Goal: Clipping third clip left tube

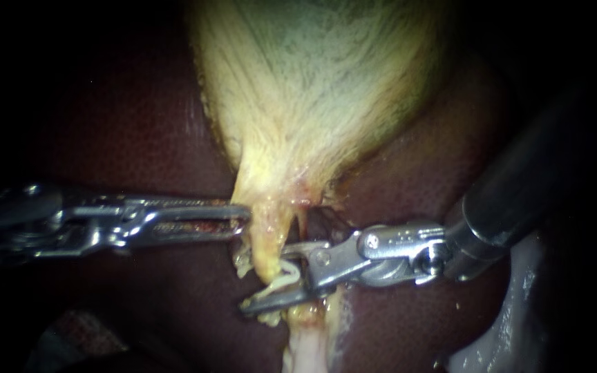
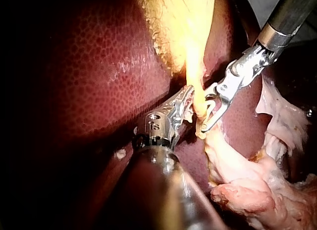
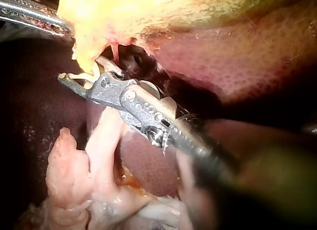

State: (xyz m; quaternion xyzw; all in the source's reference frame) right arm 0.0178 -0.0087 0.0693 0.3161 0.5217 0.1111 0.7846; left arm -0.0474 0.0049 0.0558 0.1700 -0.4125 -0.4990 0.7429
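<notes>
Nearest, a pale strip of loose tissue (image 1: 307, 345) is trailing towards the viewer. Just beyond it, the right instrument (image 1: 269, 278), entering from the right, is holding its jaws apart astride the left tube (image 1: 268, 250), which is hanging from the narrow neck of the gallbladder (image 1: 312, 83). The left instrument (image 1: 242, 221), entering from the left, is pinching the neck's edge with closed jaws. Farthest, the yellow gallbladder is lying on dark red liver (image 1: 139, 152). The jaws are placed but not squeezing, so clipping seems still to come. A whitish curl (image 1: 281, 280) between them may be a clip or a tissue shred; any clips already placed are hiding from view.
</notes>
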